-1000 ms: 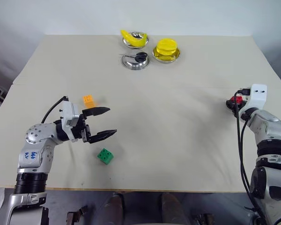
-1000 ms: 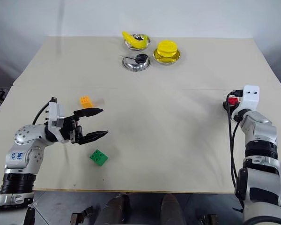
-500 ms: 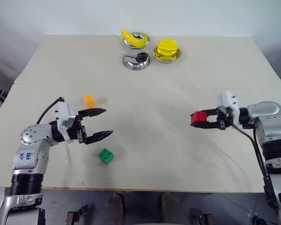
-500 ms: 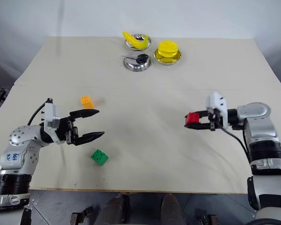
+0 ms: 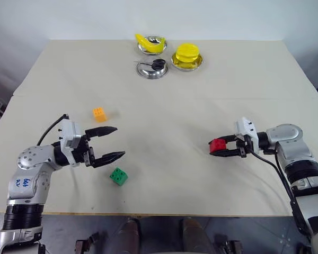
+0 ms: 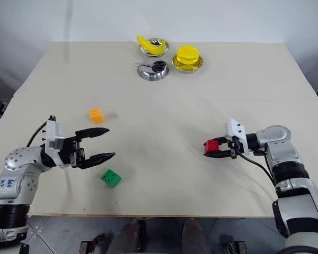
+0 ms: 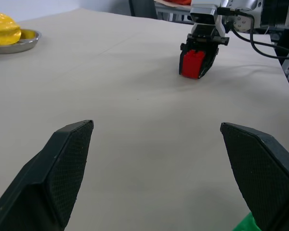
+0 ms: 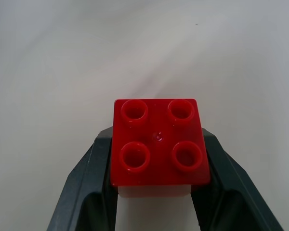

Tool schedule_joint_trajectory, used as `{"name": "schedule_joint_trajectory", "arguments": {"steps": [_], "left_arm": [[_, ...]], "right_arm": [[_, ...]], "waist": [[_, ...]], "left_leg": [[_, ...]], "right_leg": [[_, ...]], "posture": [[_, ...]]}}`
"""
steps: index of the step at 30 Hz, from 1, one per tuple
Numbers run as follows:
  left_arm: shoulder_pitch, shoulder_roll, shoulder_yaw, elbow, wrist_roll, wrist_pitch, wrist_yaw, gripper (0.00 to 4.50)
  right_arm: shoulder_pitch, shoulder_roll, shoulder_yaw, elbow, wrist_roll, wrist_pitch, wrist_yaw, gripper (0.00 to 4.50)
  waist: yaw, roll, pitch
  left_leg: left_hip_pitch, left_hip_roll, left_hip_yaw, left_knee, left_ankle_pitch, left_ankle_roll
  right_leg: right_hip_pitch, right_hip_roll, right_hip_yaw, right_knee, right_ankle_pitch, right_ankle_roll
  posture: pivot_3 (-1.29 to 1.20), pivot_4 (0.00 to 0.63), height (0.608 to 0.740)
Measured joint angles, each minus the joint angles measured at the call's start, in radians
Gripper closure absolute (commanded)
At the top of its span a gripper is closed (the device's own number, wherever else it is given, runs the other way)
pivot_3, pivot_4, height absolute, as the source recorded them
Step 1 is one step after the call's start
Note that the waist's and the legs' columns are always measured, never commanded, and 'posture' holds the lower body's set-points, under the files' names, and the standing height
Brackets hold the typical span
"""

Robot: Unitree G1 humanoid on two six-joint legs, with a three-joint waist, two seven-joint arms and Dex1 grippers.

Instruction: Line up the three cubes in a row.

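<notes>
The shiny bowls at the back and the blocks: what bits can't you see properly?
- Bowls: in the eye views too small to tell what the dark thing in the nearest one is.
- Green cube: in the left wrist view cut off by the edge, behind the left claw finger.
- Red cube: in the right wrist view its sides are covered by the right claw.

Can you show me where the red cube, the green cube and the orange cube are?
red cube (image 8: pixel 157 142): right wrist view, its studded face.
green cube (image 5: pixel 118 176): left eye view, its top.
orange cube (image 5: pixel 99 114): left eye view, its top.
</notes>
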Motion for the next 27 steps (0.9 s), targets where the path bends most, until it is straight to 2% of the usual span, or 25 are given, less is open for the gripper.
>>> {"name": "schedule_joint_trajectory", "arguments": {"steps": [1,3,10,14,20,23,27], "left_arm": [[-0.003,0.004,0.002,0.000,0.000,0.001,0.000,0.00],[-0.007,0.006,0.003,0.000,-0.003,0.011,0.000,0.00],[-0.027,0.015,0.003,0.000,-0.005,0.021,-0.002,0.00],[-0.036,0.013,0.007,0.004,-0.005,0.019,0.004,0.00],[0.033,0.005,0.082,0.085,-0.007,0.006,0.048,0.00],[0.077,-0.006,0.161,0.172,0.000,-0.047,0.109,0.00],[0.218,-0.005,0.319,0.306,0.004,-0.092,0.188,0.00]], "right_arm": [[0.000,-0.006,0.013,0.000,0.005,0.000,0.000,2.97],[0.000,-0.009,0.024,0.002,0.017,0.000,0.000,2.22],[-0.006,-0.008,0.025,0.021,0.052,-0.048,0.002,0.07],[-0.006,-0.030,0.007,-0.030,0.103,-0.040,0.002,0.03],[0.042,-0.089,-0.160,-0.266,0.214,0.102,-0.006,0.03],[0.172,-0.087,-0.248,-0.415,0.258,0.166,-0.048,0.03],[0.416,-0.044,-0.394,-0.635,0.331,0.248,-0.198,0.03]], "waist": [[0.000,0.000,0.000],[0.000,0.000,0.000],[0.000,0.000,0.000],[0.000,0.000,0.000],[0.001,0.000,0.000],[0.007,0.000,0.000],[0.009,0.000,0.000]], "left_leg": [[0.000,0.000,0.000,0.000,0.000,0.000],[0.000,0.000,0.000,0.000,0.000,0.000],[0.000,0.000,0.000,0.000,0.000,0.000],[0.000,0.000,0.000,0.000,0.000,0.000],[0.000,0.000,0.000,-0.001,0.000,0.000],[0.000,0.000,-0.001,0.000,-0.001,0.000],[-0.001,0.000,0.001,-0.001,-0.002,0.001]], "right_leg": [[0.000,0.000,0.000,0.000,0.000,0.000],[0.000,0.000,0.000,0.000,0.000,0.000],[0.000,0.000,0.000,0.000,0.000,0.000],[0.000,0.000,0.000,0.000,0.000,0.000],[-0.001,0.000,0.000,0.000,0.000,0.000],[0.000,0.000,0.000,0.000,0.000,0.000],[-0.001,-0.001,0.001,0.000,0.000,0.000]], "posture": [[0.00,0.150,0.740],[0.00,0.150,0.740],[0.00,0.150,0.740],[0.00,0.150,0.740],[0.00,0.150,0.740],[0.00,0.150,0.740],[0.00,0.150,0.740]]}}
